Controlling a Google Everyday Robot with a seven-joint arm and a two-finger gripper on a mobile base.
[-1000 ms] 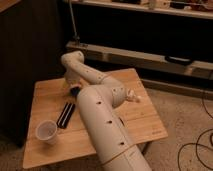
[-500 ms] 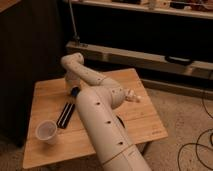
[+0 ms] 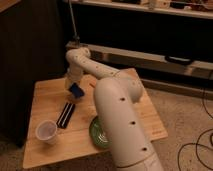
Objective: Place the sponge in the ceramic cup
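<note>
The bright-blue sponge [image 3: 76, 90] hangs tilted just above the wooden table [image 3: 45, 97], near its middle back. My gripper [image 3: 74, 86] reaches down from the white arm and is shut on the sponge's top. The whitish ceramic cup [image 3: 46, 131] stands upright near the table's front left corner, well to the front left of the gripper. Nothing shows inside the cup.
A black flat rectangular object [image 3: 65, 114] lies between the sponge and the cup. A dark-green bowl [image 3: 98, 133] sits at the front edge, partly hidden by my arm's thick white link [image 3: 120, 120]. A dark cabinet stands left; shelving runs behind the table; cables lie on the floor at right.
The gripper with the sponge has risen. The cup, the bowl and the black object have not moved.
</note>
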